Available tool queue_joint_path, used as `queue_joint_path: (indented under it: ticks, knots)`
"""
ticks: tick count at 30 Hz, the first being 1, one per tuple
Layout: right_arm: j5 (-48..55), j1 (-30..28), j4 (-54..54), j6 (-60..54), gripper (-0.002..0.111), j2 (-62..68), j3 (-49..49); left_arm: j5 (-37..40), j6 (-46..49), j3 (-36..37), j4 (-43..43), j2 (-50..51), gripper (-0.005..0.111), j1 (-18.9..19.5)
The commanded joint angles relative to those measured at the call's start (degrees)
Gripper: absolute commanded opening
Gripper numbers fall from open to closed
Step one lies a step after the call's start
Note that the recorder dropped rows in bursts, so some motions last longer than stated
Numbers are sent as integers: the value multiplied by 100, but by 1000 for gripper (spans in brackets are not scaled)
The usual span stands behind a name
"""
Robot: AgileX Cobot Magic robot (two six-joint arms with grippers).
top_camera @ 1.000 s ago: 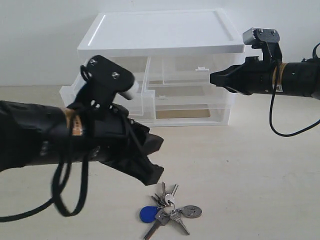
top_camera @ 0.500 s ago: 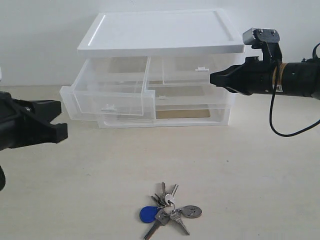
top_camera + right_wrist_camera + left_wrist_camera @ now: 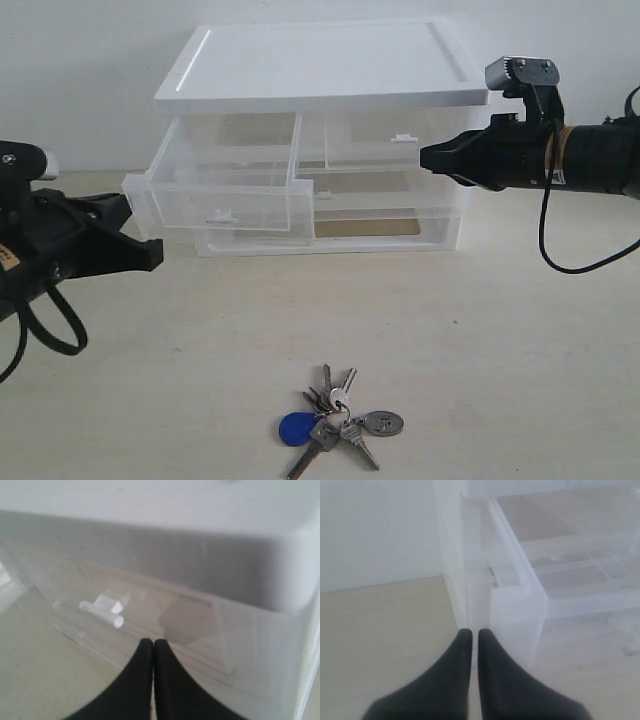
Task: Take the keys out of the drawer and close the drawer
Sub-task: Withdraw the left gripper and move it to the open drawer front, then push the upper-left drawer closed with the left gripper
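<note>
- keys (image 3: 335, 420): one bunch on a ring, lying flat on the worktop (image 3: 520, 350) near the front edge of the exterior view, well apart from the cabinet and from both arms. blue oval fob (image 3: 294, 430) on one side, round grey tag (image 3: 384, 423) on the other, silver blades fanned between them.
- drawer (image 3: 225, 195): left half-width, translucent, pulled out so it stands proud of the cabinet front. small white tab handle (image 3: 217, 213) low on its face. nothing can be made out inside it.
- cabinet (image 3: 320, 60): white lid, clear body, standing at the back of the worktop.
- right half-width drawer (image 3: 395, 150): pushed in, flush with the front.
- full-width drawer (image 3: 380, 225): bottom tier, slightly forward of the front.
- left end effector (image 3: 150, 255): black, at drawer height beside the open drawer's outer front corner. in the wrist view (image 3: 470, 632) its fingers sit nearly together with a thin slit between them, gripping nothing. contact with the drawer cannot be told.
- right end effector (image 3: 424, 158): black, held level in front of the right half-width drawer. fingers pressed together (image 3: 153, 642), gripping nothing, tips just below that drawer's white tab (image 3: 102, 607).
</note>
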Motion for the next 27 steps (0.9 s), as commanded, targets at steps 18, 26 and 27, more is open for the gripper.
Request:
queue_joint_path:
  ticks: [18,26,27]
  knots:
    - [442,-54,496,-33,0,0,-84,84,439,-1208,-176,453,4,78]
    - [531,-54,510,-60,0,0,-84,1126,-220,-624,-245,-1180,4,49]
    - [531,-54,510,-60,0,0,-84,1176,-561,-463,223,-1324,4,-4]
